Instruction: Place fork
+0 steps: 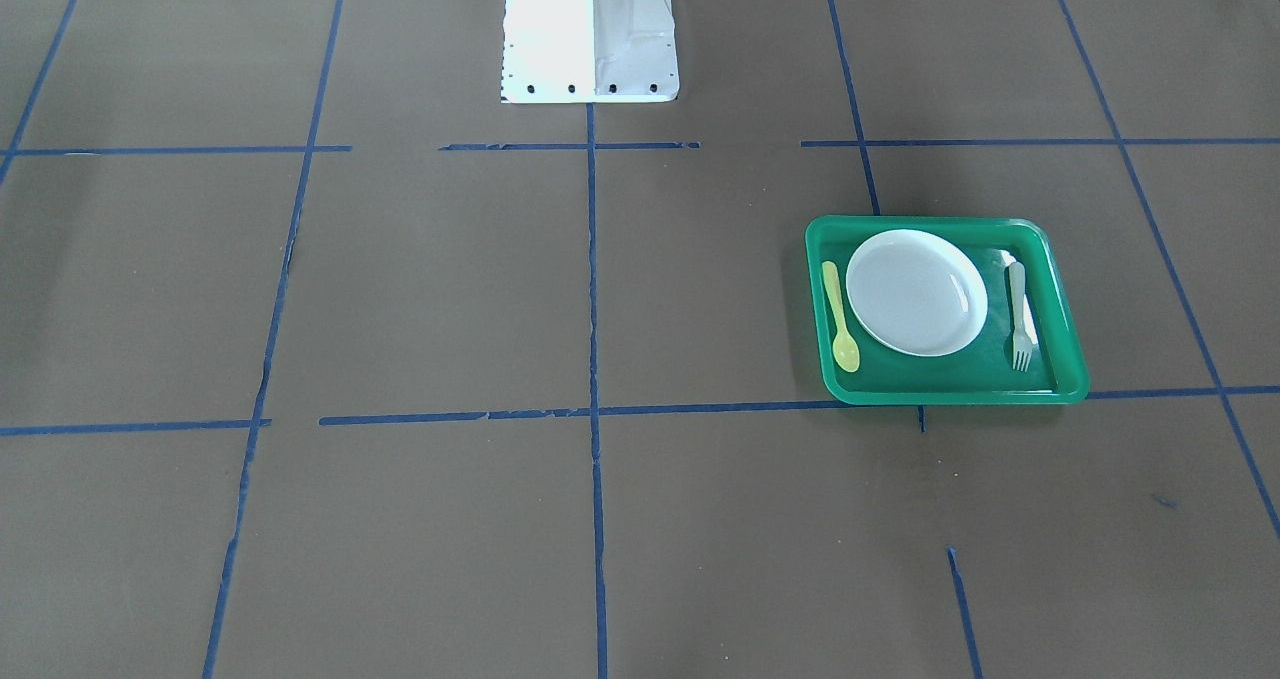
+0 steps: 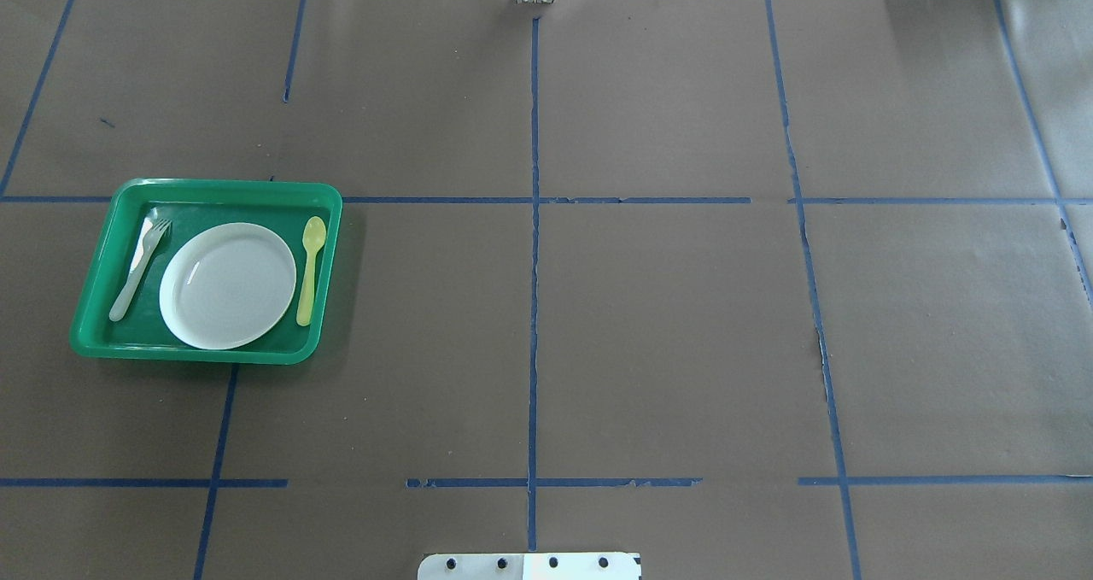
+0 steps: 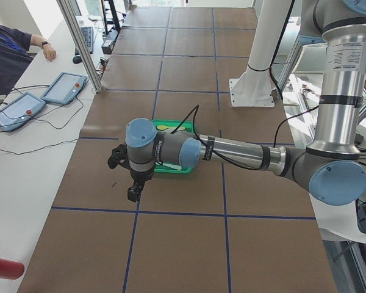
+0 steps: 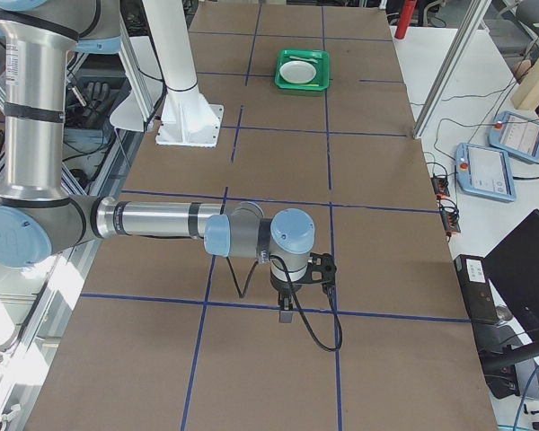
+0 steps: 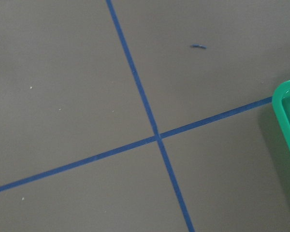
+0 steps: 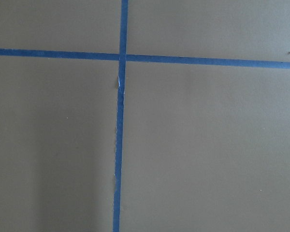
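Observation:
The pale white fork (image 1: 1019, 314) lies in the green tray (image 1: 940, 396), beside the white plate (image 1: 915, 292), with a yellow spoon (image 1: 840, 314) on the plate's other side. In the overhead view the fork (image 2: 139, 260) is at the tray's (image 2: 205, 355) left side. My left gripper (image 3: 133, 193) hangs over the table just in front of the tray (image 3: 174, 171), holding nothing that I can see; it is open. My right gripper (image 4: 286, 312) hangs far from the tray (image 4: 303, 70); it is open too.
The table is covered in brown paper with a grid of blue tape lines. The white robot base (image 1: 590, 34) stands at the table's middle edge. The left wrist view shows only a tray corner (image 5: 287, 111). Operators and tablets (image 3: 64, 88) are beside the table.

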Controlling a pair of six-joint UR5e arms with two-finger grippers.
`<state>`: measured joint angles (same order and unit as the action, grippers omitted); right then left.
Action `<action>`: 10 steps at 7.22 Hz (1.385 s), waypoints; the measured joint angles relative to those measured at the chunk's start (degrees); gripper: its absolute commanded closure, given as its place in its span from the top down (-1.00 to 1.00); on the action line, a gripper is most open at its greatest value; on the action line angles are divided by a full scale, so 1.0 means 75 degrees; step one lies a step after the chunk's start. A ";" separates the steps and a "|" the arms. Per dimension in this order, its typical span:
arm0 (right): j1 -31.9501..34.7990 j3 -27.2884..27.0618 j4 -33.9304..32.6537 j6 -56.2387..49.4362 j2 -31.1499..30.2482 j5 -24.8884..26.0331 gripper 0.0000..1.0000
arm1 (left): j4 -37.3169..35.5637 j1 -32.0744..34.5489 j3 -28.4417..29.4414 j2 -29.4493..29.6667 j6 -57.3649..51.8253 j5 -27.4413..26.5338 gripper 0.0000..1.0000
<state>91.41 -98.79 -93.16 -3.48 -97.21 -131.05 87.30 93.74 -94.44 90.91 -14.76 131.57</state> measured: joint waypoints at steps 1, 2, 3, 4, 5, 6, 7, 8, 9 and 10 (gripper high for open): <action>0.0000 0.0000 0.0000 0.0000 0.0000 0.0000 1.00 | -0.0147 0.0086 0.0097 -0.0163 -0.0027 0.0013 1.00; 0.0000 0.0000 0.0000 0.0004 0.0000 0.0000 1.00 | -0.0198 0.0113 0.0139 -0.0278 -0.0016 0.0026 1.00; 0.0000 0.0000 0.0000 0.0004 0.0000 0.0000 1.00 | -0.0205 0.0117 0.0157 -0.0349 0.0034 0.0036 1.00; 0.0000 0.0000 0.0000 0.0000 0.0000 0.0000 1.00 | -0.0201 0.0120 0.0166 -0.0380 0.0139 0.0051 1.00; 0.0000 0.0000 0.0000 -0.0001 0.0000 0.0000 1.00 | -0.0199 0.0121 0.0169 -0.0390 0.0267 0.0172 1.00; 0.0000 0.0000 0.0000 0.0001 0.0000 0.0000 1.00 | -0.0197 0.0116 0.0176 -0.0389 0.0364 0.0375 1.00; 0.0000 0.0000 0.0000 -0.0001 0.0000 0.0000 1.00 | -0.0199 0.0112 0.0176 -0.0385 0.0408 0.0500 1.00; 0.0000 0.0000 0.0000 -0.0003 0.0000 0.0000 1.00 | -0.0199 0.0112 0.0176 -0.0381 0.0425 0.0551 1.00; 0.0000 0.0000 0.0000 -0.0004 0.0000 0.0000 1.00 | -0.0195 0.0111 0.0161 -0.0376 0.0430 0.0555 1.00; 0.0000 0.0000 0.0000 -0.0004 0.0000 0.0000 1.00 | -0.0192 0.0102 0.0133 -0.0368 0.0432 0.0544 1.00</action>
<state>91.41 -98.79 -93.16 -3.52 -97.21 -131.05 85.86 94.50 -93.44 88.15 -11.52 135.65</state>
